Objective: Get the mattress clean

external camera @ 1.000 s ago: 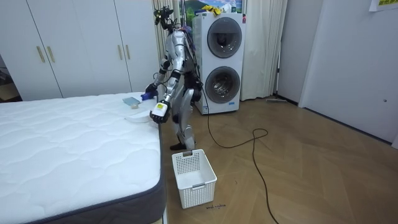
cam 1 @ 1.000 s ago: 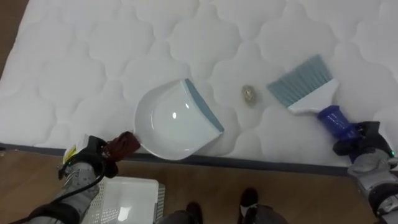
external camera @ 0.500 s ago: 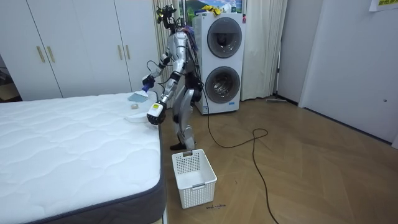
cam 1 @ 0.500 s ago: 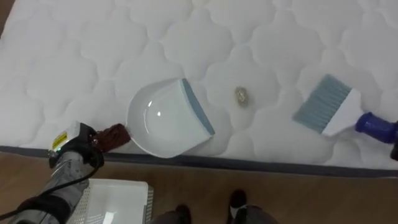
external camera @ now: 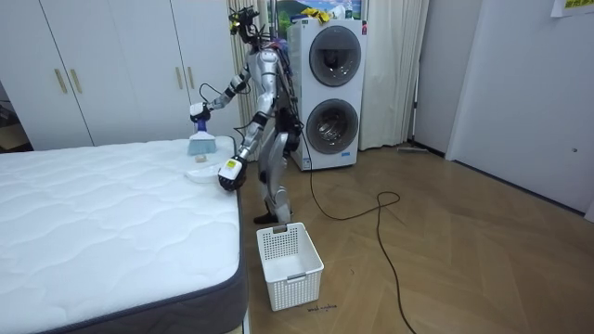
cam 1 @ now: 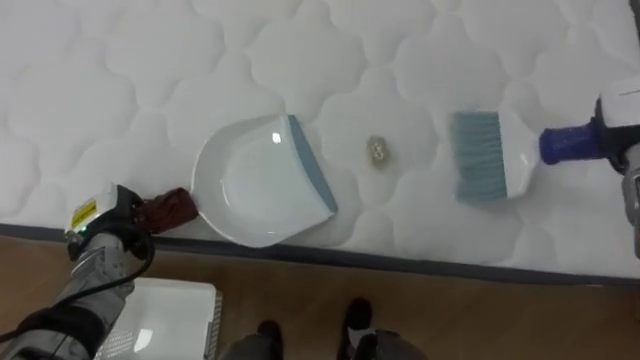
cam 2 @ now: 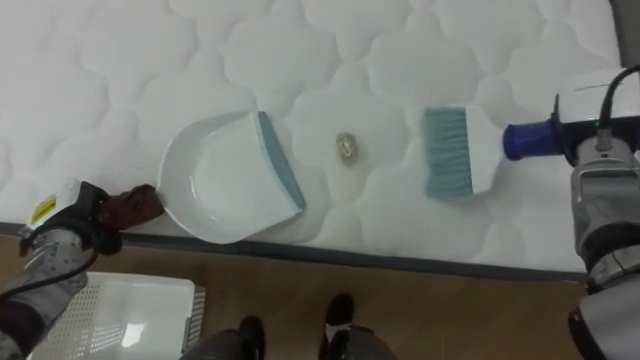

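Note:
A white dustpan (cam 1: 250,182) with a grey-blue lip lies on the white quilted mattress (cam 1: 120,80) near its front edge. My left hand (cam 1: 102,226) is shut on its brown handle (cam 1: 169,209). A small crumpled scrap (cam 1: 377,150) lies on the mattress just right of the lip. Further right is a brush (cam 1: 488,157) with grey-blue bristles that face the scrap. My right hand (cam 2: 598,128) is shut on its blue handle (cam 2: 528,140). In the room view my right arm holds the brush (external camera: 200,142) out over the bed's corner.
A white slatted basket (cam 1: 165,322) stands on the wooden floor by my left leg, just below the mattress edge. In the room view I stand at the bed's side, with the basket (external camera: 290,263) beside me and stacked washing machines (external camera: 334,83) behind.
My right arm has risen and swung the brush further over the bed, so its bristles now face the scrap. The dustpan and my left hand have kept their place.

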Robot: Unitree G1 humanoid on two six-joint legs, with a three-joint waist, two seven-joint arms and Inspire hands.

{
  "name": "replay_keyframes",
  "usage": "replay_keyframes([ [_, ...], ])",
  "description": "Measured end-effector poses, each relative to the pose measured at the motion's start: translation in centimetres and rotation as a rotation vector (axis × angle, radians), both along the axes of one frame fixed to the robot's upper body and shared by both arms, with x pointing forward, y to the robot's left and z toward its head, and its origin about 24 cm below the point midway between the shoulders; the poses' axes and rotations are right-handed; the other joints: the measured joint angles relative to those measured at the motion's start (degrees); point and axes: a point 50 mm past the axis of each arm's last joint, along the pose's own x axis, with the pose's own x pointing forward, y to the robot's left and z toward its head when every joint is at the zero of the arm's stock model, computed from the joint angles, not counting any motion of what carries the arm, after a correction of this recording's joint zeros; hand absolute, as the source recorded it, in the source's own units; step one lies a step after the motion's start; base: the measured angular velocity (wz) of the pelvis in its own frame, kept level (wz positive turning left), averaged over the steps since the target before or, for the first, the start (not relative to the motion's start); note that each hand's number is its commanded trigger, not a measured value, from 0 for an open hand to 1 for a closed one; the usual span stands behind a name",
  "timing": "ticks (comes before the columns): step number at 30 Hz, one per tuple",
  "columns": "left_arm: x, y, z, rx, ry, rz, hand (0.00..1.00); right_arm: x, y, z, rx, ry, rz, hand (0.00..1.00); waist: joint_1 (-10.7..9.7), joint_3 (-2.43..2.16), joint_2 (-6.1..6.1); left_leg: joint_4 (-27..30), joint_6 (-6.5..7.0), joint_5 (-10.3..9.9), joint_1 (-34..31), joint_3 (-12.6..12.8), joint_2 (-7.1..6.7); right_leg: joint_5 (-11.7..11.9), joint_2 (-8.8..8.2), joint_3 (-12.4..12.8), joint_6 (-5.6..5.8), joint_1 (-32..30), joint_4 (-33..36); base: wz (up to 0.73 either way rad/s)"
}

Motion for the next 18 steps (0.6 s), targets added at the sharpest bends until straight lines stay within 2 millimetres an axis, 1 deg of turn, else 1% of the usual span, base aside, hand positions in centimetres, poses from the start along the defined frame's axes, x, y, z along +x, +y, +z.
replay_keyframes([
  [3,0.0,0.0,0.0,0.001,-0.006,-0.014,1.00,0.7,1.2,0.8,-0.082,-0.001,0.100,1.00,0.9,0.07,-0.34,0.4,0.00,0.0,0.6,0.0,0.09,0.0,-0.12,0.0,0.00,0.5,0.0,-0.06],
  [7,0.0,0.0,0.0,-0.003,-0.010,-0.022,1.00,1.3,2.5,1.3,-0.136,-0.012,0.178,1.00,1.0,0.14,-0.47,-0.1,0.00,0.0,0.9,-0.4,0.07,0.0,-0.14,-0.4,0.09,1.4,-0.9,0.04],
  [9,-0.1,0.1,0.0,-0.003,-0.012,-0.020,1.00,1.6,3.2,1.6,-0.180,-0.011,0.221,1.00,1.2,0.29,-0.85,-0.7,0.00,0.0,0.9,-0.4,-0.03,0.0,-0.14,-0.5,0.14,1.4,-1.0,0.05],
  [12,0.0,0.1,0.1,-0.002,-0.014,-0.022,1.00,1.9,3.9,1.9,-0.221,-0.020,0.268,1.00,1.2,0.30,-0.92,-0.9,0.00,0.0,1.0,-0.3,-0.01,0.0,-0.11,-0.4,0.16,1.3,-1.1,0.01],
  [18,-0.1,0.2,0.1,0.001,-0.012,-0.020,1.00,2.0,4.5,2.2,-0.252,-0.041,0.310,1.00,1.2,0.30,-0.92,-0.9,-0.01,0.0,1.0,-0.3,0.01,0.0,-0.08,-0.6,0.16,1.3,-1.2,0.00],
])
